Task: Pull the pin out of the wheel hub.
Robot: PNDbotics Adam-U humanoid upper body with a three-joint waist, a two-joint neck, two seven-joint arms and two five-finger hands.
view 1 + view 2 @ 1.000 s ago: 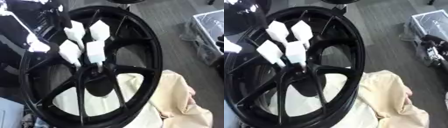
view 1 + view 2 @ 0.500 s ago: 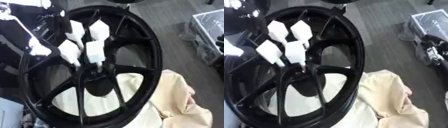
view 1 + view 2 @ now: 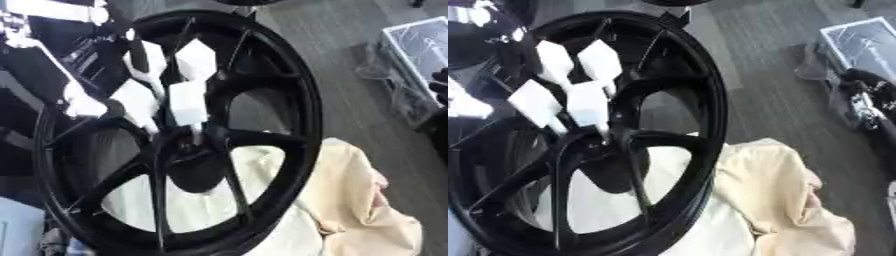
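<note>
Left arm: comes in from the upper left, black with shiny silver bits, angled down toward the middle of the wheel. Pretty blurry up there, so I can't make out much of the forearm.

Left hand [image 3: 562, 95]: black fingers reaching in from the left at the white pin heads. Four white blocky pin heads show, two higher and two lower. The lowest one [image 3: 588, 104] sits right above the hub and looks like it's touching something thin there.

Grip: honestly can't tell if it's pinching or just hovering with the fingers narrowed. The spot under the fingertips is too dark.

Pin: one of the white-headed ones standing in the hub. There's a thin pale bit just under the lowest pin head at the hub, and that's all I get of the stem.

Wheel hub [image 3: 194, 159]: black, in the centre of the big black wheel [image 3: 306, 120], spokes running out to the rim. The wheel fills most of the view and sits tilted.

Cloth [image 3: 359, 195]: cream coloured, bunched up under and to the right of the wheel, showing through the gaps between the lower spokes.

Floor [image 3: 772, 75]: grey, to the right.

Clear box [image 3: 420, 40]: upper right, well apart from the wheel.

Right hand: probably the dark gripper with shiny silver bits at the right edge, beside the clear box.
</note>
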